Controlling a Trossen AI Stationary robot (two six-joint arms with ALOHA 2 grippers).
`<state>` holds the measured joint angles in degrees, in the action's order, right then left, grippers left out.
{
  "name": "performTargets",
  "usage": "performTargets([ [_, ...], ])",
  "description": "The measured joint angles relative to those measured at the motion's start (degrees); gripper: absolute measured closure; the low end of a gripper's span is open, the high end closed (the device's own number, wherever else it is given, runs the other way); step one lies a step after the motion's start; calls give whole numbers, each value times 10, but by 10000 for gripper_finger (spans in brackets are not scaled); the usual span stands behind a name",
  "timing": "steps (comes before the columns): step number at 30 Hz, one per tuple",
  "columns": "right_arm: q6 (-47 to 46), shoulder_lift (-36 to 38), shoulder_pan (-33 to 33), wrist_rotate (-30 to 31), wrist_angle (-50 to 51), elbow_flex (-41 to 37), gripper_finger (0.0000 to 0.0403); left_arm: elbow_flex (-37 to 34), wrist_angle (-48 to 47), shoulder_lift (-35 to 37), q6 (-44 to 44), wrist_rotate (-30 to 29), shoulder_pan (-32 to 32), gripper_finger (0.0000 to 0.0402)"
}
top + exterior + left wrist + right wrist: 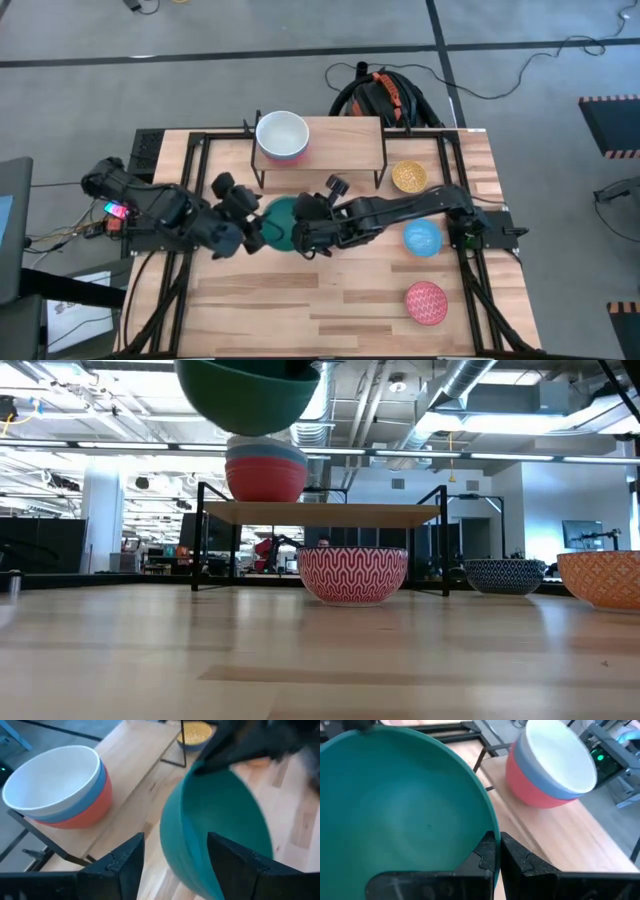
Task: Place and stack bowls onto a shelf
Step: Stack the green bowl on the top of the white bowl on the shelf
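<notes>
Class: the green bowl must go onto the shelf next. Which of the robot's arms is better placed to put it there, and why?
The right arm, probably. Its right gripper is pinched on the green bowl rim and holds it up near the shelf. The left gripper is open beside the bowl, gripping nothing.

The held bowl (405,805) is teal green. On the light-wood shelf (345,138), the stack (60,787) runs white over light blue over red. A pink-red zigzag bowl (352,574) sits on the pale bench (330,300), near yellow (409,177) and blue (422,238) ones.

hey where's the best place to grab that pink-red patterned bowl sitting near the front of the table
The pink-red patterned bowl sits upright and alone, mouth open upward. Likely best: come straight down and pinch the rim, one finger inside and one outside the thin wall, as the right gripper pinches the green bowl. Its rounded sides offer little flat hold.
</notes>
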<state>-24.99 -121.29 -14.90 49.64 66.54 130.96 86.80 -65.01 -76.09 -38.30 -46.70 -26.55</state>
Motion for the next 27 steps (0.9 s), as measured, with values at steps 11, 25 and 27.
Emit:
performTargets([
  [11, 46, 22, 0, 21, 3, 6, 372, 0, 3, -9, 52, 63, 68, 246],
  [25, 192, 35, -12, 51, 5, 39, 372, 0, 49, -45, 106, 31, 108, 368],
  [27, 191, 36, -12, 51, 13, 39, 372, -1, 55, -44, 104, 23, 111, 390],
])
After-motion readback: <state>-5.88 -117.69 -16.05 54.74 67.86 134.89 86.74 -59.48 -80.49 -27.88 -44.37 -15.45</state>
